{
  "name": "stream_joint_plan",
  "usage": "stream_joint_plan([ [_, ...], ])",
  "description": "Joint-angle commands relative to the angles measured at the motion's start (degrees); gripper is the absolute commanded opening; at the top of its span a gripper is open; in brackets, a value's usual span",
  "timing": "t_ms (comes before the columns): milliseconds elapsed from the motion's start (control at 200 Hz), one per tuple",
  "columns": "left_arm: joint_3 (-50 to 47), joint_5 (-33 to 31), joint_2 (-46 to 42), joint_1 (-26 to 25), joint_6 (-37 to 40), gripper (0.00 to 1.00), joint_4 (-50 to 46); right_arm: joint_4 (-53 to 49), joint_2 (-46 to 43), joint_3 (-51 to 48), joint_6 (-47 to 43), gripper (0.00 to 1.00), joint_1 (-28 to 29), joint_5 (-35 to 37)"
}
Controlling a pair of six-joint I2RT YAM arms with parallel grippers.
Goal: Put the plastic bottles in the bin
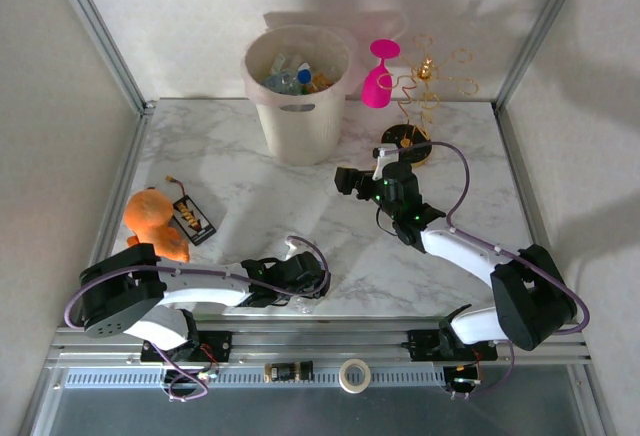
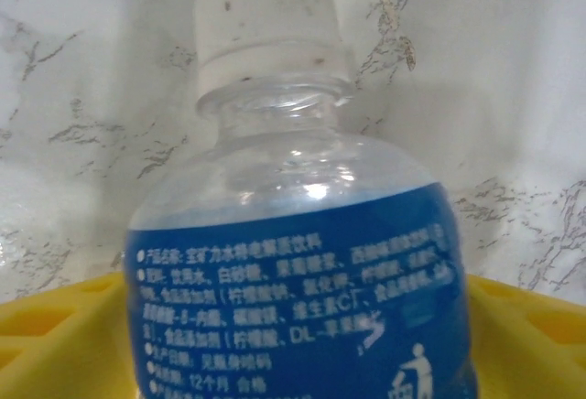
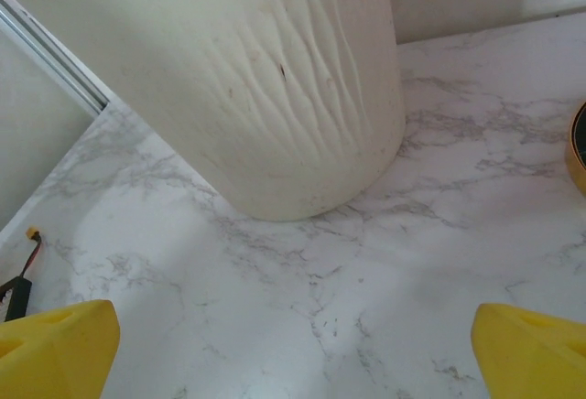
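Bottles (image 1: 293,78) lie heaped inside the cream bin (image 1: 300,131), which stands upright at the far middle of the marble tabletop (image 1: 240,171). One more clear bottle (image 2: 298,234), with a blue label and a pale cap, is near the front edge of the tabletop between the fingers of the left gripper (image 1: 303,296). Its jaws are closing on the bottle's body, with a yellow pad (image 2: 55,344) on each side of the label. The cap points away from the wrist, with marble behind it.

The right gripper (image 3: 293,349) hangs over the middle of the tabletop, near the bin and facing its ribbed wall. Its jaws are spread wide over bare marble.

A pink goblet (image 1: 378,81) stands just beside the bin on its right, and a gold wire stand (image 1: 425,91) sits to the right of the goblet. An orange plush toy (image 1: 152,218) lies near the left edge of the tabletop, well apart from the bin, with a dark tag (image 1: 192,218) just beside it.
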Motion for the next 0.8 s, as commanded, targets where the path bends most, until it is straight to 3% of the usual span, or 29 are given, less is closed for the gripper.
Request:
stream_joint_plan([
  [0, 0.98, -1.76, 0.87, -0.51, 0.73, 0.7, -1.38, 0.95, -0.61, -0.49, 0.78, 0.99, 0.3, 0.7],
  [110, 0.91, -2.32, 0.48, -0.46, 0.41, 0.61, -1.47, 1.25, -0.63, -0.45, 0.86, 0.99, 0.3, 0.54],
  [270, 0.54, -3.71, -1.25, -0.33, -0.63, 0.54, -1.73, 2.19, -0.66, -1.18, 1.12, 0.99, 0.3, 0.37],
  [796, 4.19, -15.81, -12.4, 6.04, 0.61, 0.51, -3.43, 2.3, -2.89, -4.18, 1.02, 0.99, 0.25, 1.45],
])
